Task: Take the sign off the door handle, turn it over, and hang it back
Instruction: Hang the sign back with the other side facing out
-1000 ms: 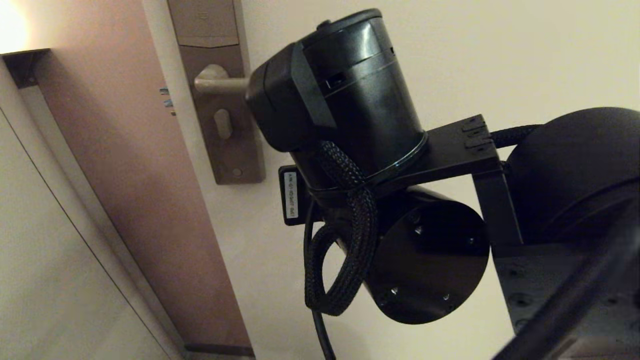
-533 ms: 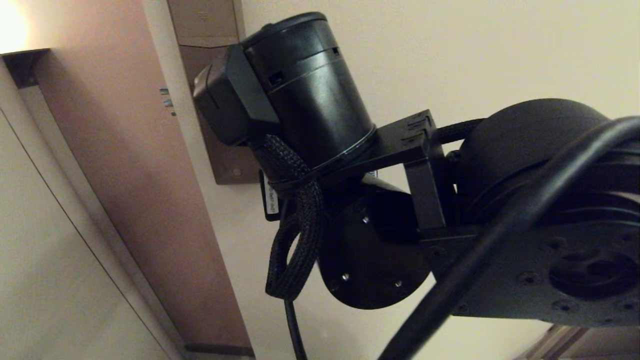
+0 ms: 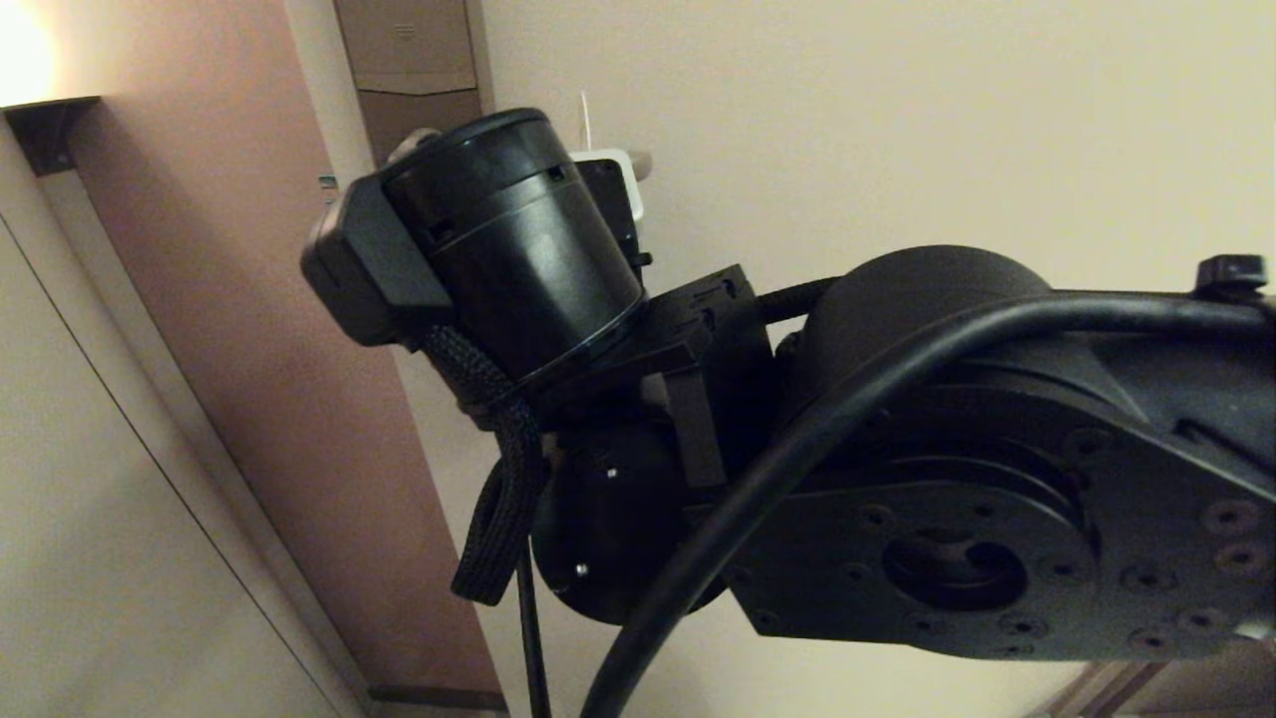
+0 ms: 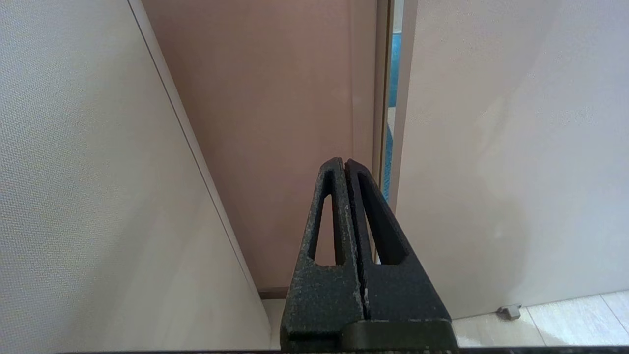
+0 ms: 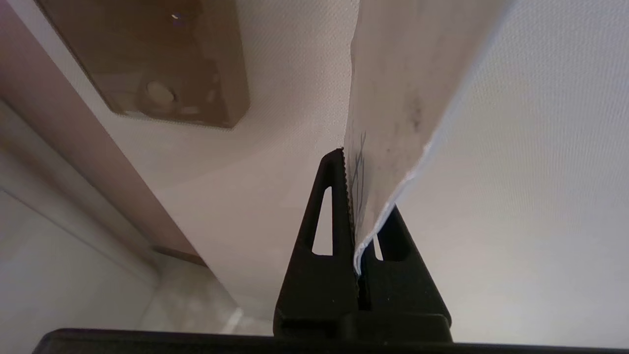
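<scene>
Cardboard of the flat pale sign (image 5: 393, 98) is sitting pinched between the black fingers of the right gripper (image 5: 361, 211), its long axis running away from the wrist, beside the tall bronze lock plate (image 5: 162, 64). From the head, the bulky black right arm (image 3: 897, 479) is blocking most of the lever door handle (image 3: 638, 160). Low by the pinkish door (image 4: 275, 123), the left gripper (image 4: 345, 164) is staying pressed together.

Pale floor (image 4: 565, 319), small doorstop (image 4: 508, 311)
</scene>
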`<state>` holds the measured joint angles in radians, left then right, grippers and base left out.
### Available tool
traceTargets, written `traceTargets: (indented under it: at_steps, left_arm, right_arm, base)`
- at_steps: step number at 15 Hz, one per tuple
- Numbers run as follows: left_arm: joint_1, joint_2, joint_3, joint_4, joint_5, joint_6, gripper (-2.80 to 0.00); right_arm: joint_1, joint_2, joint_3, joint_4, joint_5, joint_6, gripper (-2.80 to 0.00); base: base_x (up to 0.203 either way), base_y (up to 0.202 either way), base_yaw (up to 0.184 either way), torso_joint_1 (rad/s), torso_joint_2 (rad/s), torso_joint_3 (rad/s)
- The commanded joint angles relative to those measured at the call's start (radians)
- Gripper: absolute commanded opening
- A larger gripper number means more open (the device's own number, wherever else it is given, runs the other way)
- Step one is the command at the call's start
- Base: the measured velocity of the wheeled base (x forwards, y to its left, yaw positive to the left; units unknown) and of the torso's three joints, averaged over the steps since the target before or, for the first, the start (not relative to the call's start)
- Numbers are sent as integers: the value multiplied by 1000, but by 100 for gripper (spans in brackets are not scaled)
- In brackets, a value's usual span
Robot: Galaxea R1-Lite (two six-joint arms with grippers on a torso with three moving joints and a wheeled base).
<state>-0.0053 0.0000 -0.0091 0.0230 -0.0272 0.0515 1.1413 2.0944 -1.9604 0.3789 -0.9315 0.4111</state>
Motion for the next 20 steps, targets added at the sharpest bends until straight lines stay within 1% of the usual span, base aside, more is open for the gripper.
traceTargets:
  at_steps: [1,5,14,16,20]
  left_arm:
    - [1,0,0,0,0,1,-280]
    - [1,0,0,0,0,1,-280]
    - [0,0,0,0,0,1,-280]
    - [-1,0,0,0,0,1,-280]
    - [-1,0,0,0,0,1,-280]
  right_arm:
    - [9,31,-13,5,-20,4,-280]
    - [26,67,-14,5,-61,12,-280]
    - [40,79,-21,-3,-61,0,-280]
    - [54,76,-21,-5,-57,1,-280]
    - [58,72,-21,-11,-58,-26,-280]
  base:
    - [0,0,0,0,0,0]
    - [0,0,0,0,0,0]
    - [0,0,0,0,0,0]
    - [0,0,0,0,0,0]
    - [0,0,0,0,0,0]
